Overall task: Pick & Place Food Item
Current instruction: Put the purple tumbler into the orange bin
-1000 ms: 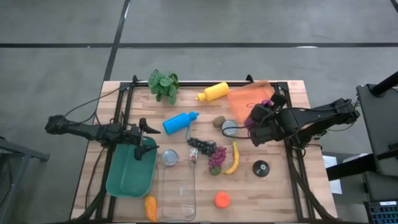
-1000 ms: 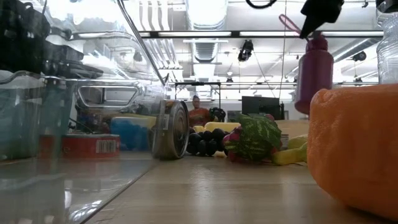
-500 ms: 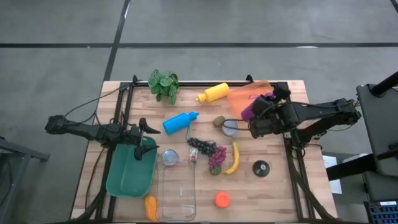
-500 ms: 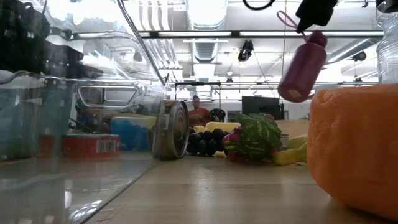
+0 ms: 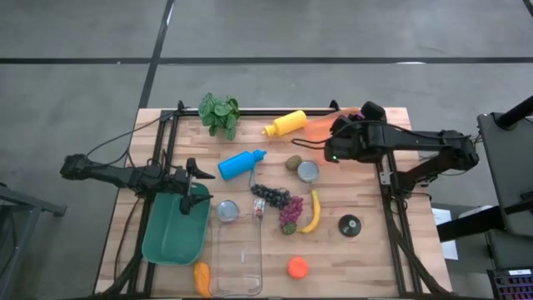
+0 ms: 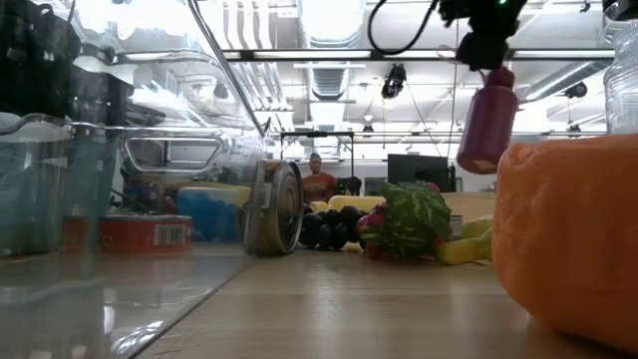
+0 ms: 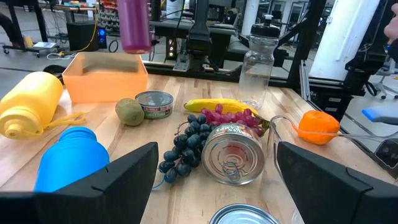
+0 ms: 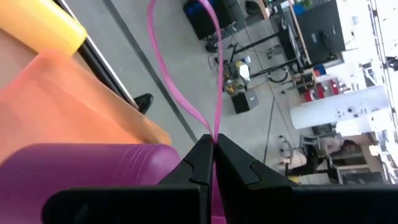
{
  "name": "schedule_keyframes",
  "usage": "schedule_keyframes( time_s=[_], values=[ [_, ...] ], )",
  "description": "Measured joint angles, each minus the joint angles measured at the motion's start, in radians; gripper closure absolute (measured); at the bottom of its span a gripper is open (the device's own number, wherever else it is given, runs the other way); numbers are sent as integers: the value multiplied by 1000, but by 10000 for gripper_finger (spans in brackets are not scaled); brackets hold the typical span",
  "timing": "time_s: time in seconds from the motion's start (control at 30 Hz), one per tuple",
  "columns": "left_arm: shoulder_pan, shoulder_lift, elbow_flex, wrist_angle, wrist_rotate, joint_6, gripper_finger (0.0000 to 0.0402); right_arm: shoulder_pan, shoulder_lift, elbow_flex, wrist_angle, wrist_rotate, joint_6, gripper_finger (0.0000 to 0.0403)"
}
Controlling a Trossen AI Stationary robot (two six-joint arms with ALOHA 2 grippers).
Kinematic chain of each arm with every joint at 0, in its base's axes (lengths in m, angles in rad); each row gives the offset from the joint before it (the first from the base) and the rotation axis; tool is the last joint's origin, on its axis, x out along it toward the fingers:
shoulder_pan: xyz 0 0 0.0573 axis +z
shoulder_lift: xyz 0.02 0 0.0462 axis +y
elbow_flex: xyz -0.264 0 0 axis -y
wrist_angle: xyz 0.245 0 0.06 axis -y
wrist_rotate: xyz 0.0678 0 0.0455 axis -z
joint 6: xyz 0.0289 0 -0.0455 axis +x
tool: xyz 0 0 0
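Note:
A purple bottle (image 6: 486, 120) with a pink strap hangs in the air, and my right gripper (image 8: 214, 149) is shut on that strap. In the left wrist view the purple bottle (image 7: 134, 25) hangs above the orange bin (image 7: 106, 78). From above, my right gripper (image 5: 335, 150) covers the bottle at the right end of the orange bin (image 5: 316, 127). My left gripper (image 5: 202, 183) waits open at the far end of the green bin (image 5: 171, 237), holding nothing. My right gripper pinches the bottle's pink strap (image 8: 216, 124) between its two fingertips, where the two runs of the loop meet. The fingers come from the table's right, slanting a little downward. The bottle hangs below them almost upright, lifted clear of the table and the bin.
Around the middle lie a kiwi (image 5: 293, 162), an open tin (image 5: 308, 172), grapes (image 5: 275, 198), a banana (image 5: 313, 212), a blue bottle (image 5: 240, 163) and a yellow bottle (image 5: 287, 123). A clear container (image 5: 237, 254), an orange (image 5: 297, 267) and a carrot (image 5: 202, 279) sit near the front.
My right gripper has moved toward the table's far edge and a little to the left, carrying the purple bottle by its strap. The bottle swung out tilted on the way and now hangs nearly upright by the orange bin.

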Motion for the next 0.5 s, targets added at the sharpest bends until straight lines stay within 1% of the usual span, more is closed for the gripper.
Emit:
schedule_keyframes(
  time_s=[0.07,0.17,0.5],
  values=[
    [0,0,0,0,0,0,66,-12,11,0,60,0,-69,394],
    [0,0,0,0,0,0,66,-36,23,-4,120,0,-130,394],
    [0,0,0,0,0,0,66,-102,39,-15,218,5,-276,394]
  ],
)
